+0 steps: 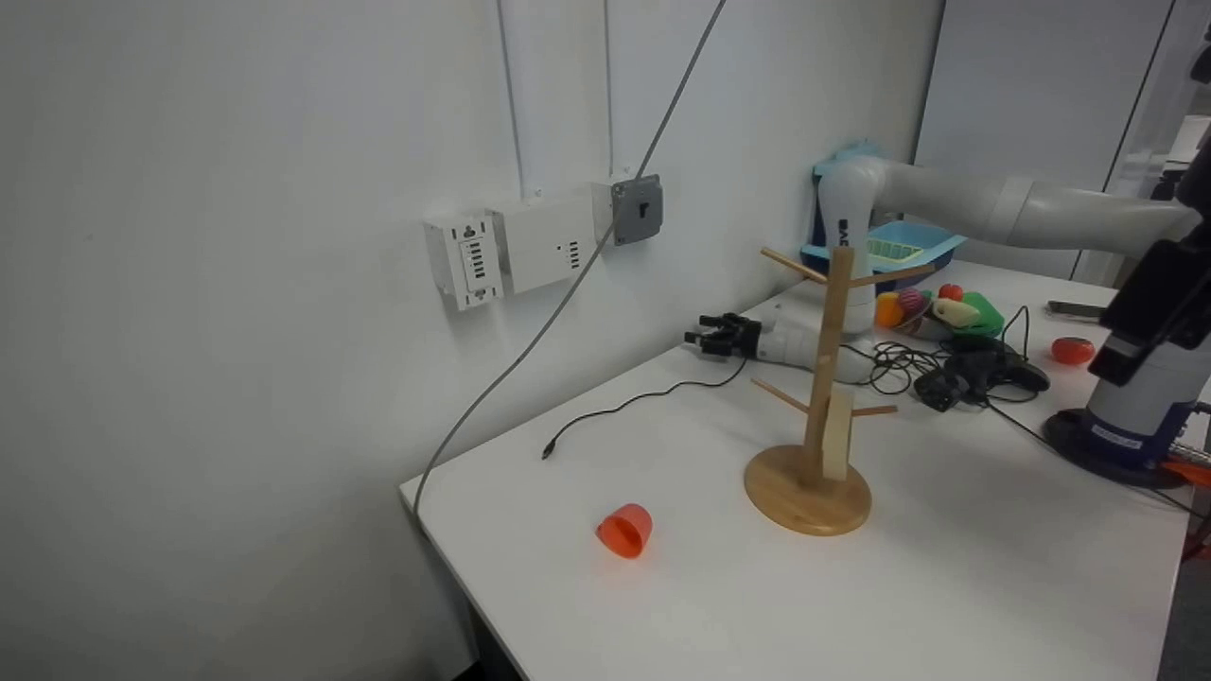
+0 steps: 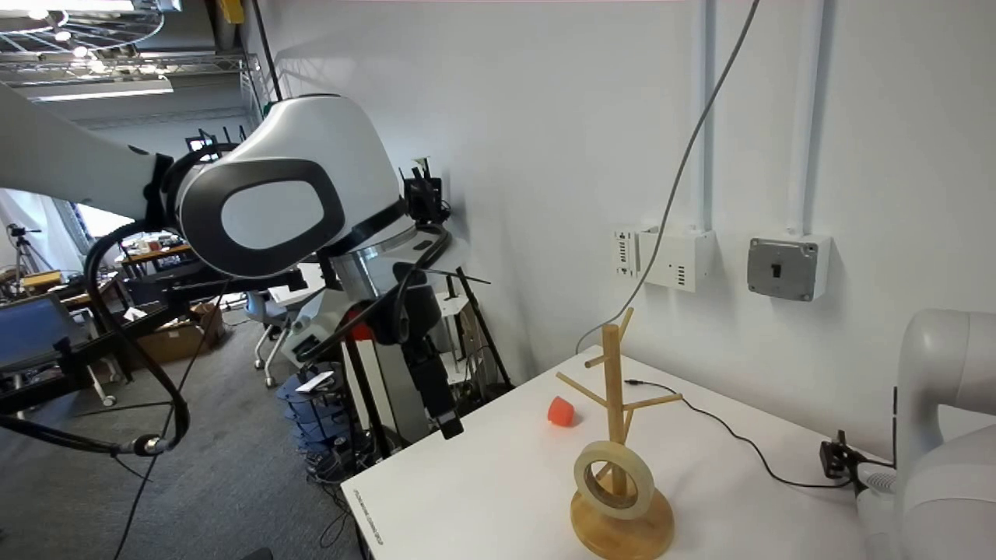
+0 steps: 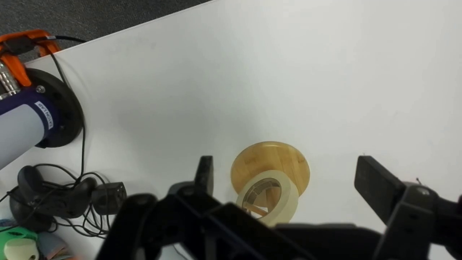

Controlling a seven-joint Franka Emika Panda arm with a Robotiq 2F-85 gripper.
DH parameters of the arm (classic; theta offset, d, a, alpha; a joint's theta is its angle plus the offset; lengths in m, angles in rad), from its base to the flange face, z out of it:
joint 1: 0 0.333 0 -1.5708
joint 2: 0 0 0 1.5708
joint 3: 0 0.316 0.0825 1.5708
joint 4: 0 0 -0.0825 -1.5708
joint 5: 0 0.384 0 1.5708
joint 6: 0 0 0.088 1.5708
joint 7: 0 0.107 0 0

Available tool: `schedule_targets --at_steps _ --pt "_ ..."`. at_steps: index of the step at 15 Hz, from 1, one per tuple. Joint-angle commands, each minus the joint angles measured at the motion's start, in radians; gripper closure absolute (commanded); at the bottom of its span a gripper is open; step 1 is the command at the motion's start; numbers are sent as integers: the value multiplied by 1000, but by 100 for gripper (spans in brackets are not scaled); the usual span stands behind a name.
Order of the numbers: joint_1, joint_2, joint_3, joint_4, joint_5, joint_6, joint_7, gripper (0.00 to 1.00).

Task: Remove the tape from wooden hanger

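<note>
The hand (image 3: 290,178) is spread wide and grips nothing. The tape (image 3: 290,198) hangs on a low peg (image 1: 875,411) of the wooden hanger (image 2: 614,389), toward six o'clock of its base (image 3: 269,155) in the wrist view. A skewed approach could knock the hanger over; lifting across the peg, rather than along it, would likely snag the tape.
</note>
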Motion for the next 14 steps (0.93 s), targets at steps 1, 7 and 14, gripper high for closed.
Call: schedule_targets --at_steps 1,7,14 --pt "-22 0 18 -13 -33 61 50 0" --pt "-29 2 28 -8 -43 44 91 0" --pt "-15 9 18 -3 -19 52 66 0"
